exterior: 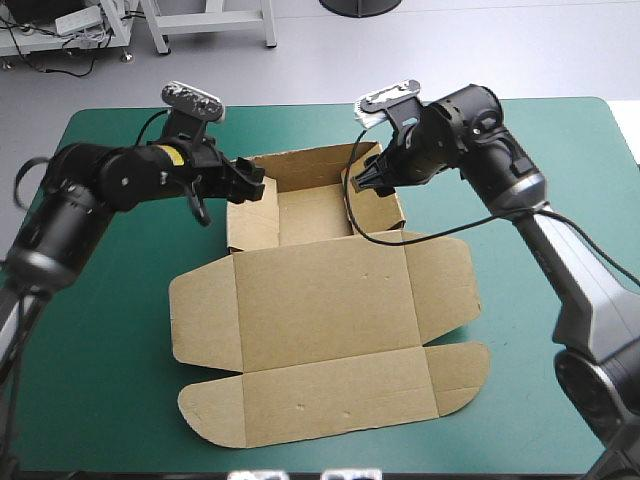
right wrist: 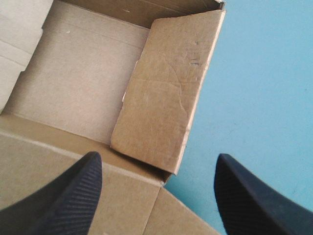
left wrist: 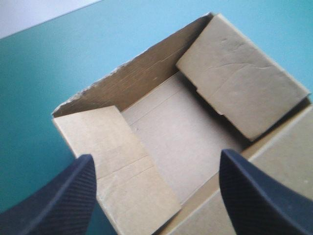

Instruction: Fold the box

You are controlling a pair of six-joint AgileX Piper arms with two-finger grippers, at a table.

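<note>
Box (exterior: 325, 300) sits mid-counter (exterior: 100, 380), brown board on the teal-green cover.

High view: the far part is a tray (exterior: 315, 210) with walls raised. The lid (exterior: 335, 400) lies flat toward the near edge, tabs spread left and right. Left hand (exterior: 252, 183) is at the tray's left wall, right hand (exterior: 365, 180) at its right wall. Neither hand is touching the box.

Left wrist view: left hand (left wrist: 155, 156) is released, black fingers wide apart, nothing between them, above the tray's left side. Left side flap (left wrist: 122, 166) is folded inward and leans over the tray floor. Right side flap (left wrist: 242, 78) leans in from the opposite side.

Right wrist view: right hand (right wrist: 157, 157) is also released and empty, above the tray's near right corner. Right side flap (right wrist: 166, 93) slants inward, not flush with its wall, lower edge loose above the floor.

Step, by judgement: tucking the side flaps to lock the tray walls, roughly midway, lid untouched. The next move likely calls for each hand to push its flap down flat against the wall inside without tipping the wall outward.
</note>
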